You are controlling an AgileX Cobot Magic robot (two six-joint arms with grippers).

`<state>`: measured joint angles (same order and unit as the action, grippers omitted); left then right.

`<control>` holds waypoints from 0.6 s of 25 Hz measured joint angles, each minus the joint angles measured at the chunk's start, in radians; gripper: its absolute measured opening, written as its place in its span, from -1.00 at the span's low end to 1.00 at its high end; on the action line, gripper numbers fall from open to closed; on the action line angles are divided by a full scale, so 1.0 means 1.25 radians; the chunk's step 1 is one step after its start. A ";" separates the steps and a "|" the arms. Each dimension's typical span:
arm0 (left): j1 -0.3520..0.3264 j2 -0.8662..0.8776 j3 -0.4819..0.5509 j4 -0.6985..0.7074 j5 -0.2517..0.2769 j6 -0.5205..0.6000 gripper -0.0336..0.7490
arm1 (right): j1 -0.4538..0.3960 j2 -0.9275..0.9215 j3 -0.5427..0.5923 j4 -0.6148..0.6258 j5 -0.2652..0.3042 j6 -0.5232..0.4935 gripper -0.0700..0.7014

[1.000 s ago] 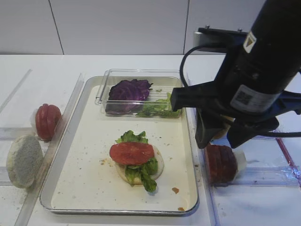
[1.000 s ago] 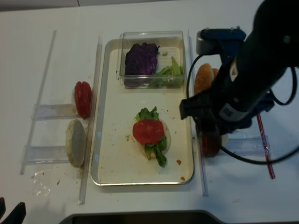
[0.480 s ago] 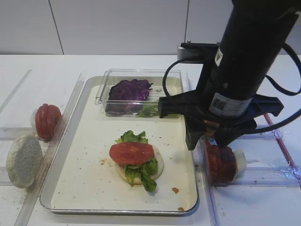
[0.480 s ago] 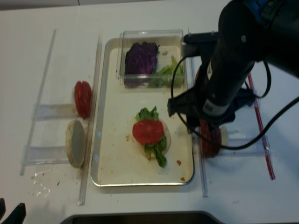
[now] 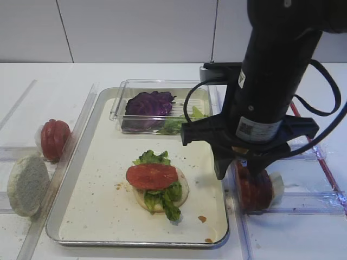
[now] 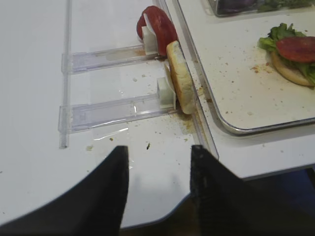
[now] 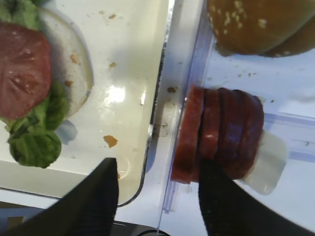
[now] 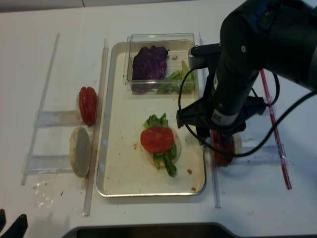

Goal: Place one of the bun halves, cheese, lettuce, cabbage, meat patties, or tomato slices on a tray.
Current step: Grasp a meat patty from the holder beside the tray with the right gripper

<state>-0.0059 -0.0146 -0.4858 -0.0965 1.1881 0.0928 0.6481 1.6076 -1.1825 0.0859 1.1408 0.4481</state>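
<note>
Patties (image 7: 219, 135) stood on edge in a row in a clear rack (image 7: 295, 147) just right of the tray (image 5: 97, 216), about 4 of them pressed together, with a white stopper (image 7: 266, 162) behind the last one. The right gripper (image 7: 157, 206) hung over this row with its jaws wide apart and nothing between them. In the wrist view 1 finger (image 7: 96, 206) was over the tray corner and the other finger (image 7: 226, 206) was in front of the patties; whether it touched them could not be told. Sesame buns (image 7: 261, 22) lay in the rack beyond the patties.

On the tray floor sat a pale bun half (image 5: 181, 189) with lettuce (image 5: 162, 203) on it and 1 tomato slice (image 5: 152, 176) on top. A clear box (image 5: 122, 105) at the far end of the tray held cabbage (image 5: 149, 104) and more green leaves (image 5: 179, 124).

Left of the tray, tomato slices (image 5: 54, 140) and a floury bun (image 5: 27, 185) stood in 2 other racks. The left gripper (image 6: 160, 196) was held well above the surface near the table edge, jaws apart and empty.
</note>
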 joint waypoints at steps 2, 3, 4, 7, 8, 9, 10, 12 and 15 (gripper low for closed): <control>0.000 0.000 0.000 0.000 0.000 0.000 -0.19 | 0.000 0.006 0.000 0.000 -0.002 0.000 0.23; 0.000 0.000 0.000 0.000 0.000 0.000 -0.19 | 0.000 0.010 0.000 0.000 -0.005 0.000 0.23; 0.000 0.000 0.000 0.000 0.000 0.000 -0.19 | 0.000 0.013 0.000 0.000 -0.008 0.000 0.23; 0.000 0.000 0.000 0.000 0.000 0.000 -0.19 | 0.000 0.019 0.000 -0.001 -0.010 0.000 0.23; 0.000 0.000 0.000 0.000 0.000 0.000 -0.19 | 0.000 0.021 0.000 -0.001 -0.015 0.000 0.23; 0.000 0.000 0.000 0.000 0.000 0.000 -0.19 | 0.000 0.022 0.000 -0.001 -0.017 0.000 0.23; 0.000 0.000 0.000 0.000 0.000 0.000 -0.19 | 0.000 0.025 0.000 0.001 -0.019 0.000 0.23; 0.000 0.000 0.000 0.000 0.000 0.000 -0.19 | 0.000 0.031 0.000 0.001 -0.021 0.000 0.23; 0.000 0.000 0.000 0.000 0.000 0.000 -0.19 | 0.000 0.041 0.000 0.016 -0.026 0.000 0.23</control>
<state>-0.0059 -0.0146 -0.4858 -0.0965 1.1881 0.0928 0.6481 1.6594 -1.1825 0.1057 1.1085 0.4481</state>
